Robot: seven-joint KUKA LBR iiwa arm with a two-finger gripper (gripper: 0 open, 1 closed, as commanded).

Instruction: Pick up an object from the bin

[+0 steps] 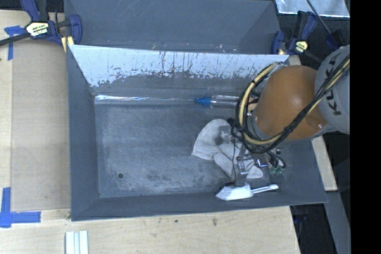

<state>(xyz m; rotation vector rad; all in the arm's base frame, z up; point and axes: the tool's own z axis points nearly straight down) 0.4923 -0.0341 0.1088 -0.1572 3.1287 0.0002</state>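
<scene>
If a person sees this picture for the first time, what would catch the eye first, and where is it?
First comes the arm's round orange cover at the right side of the grey bin, with the pincer below it, down over a crumpled white cloth in the front right part. Next come a clear tube with a blue end along the back wall, and a small white thing at the front wall.

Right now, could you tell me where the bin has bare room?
The left half of the bin floor is bare, bordered by the left wall, front wall and crumpled white cloth. The right is crowded: gripper over the cloth, a small white piece at the front, a blue-tipped tube along the back.
</scene>
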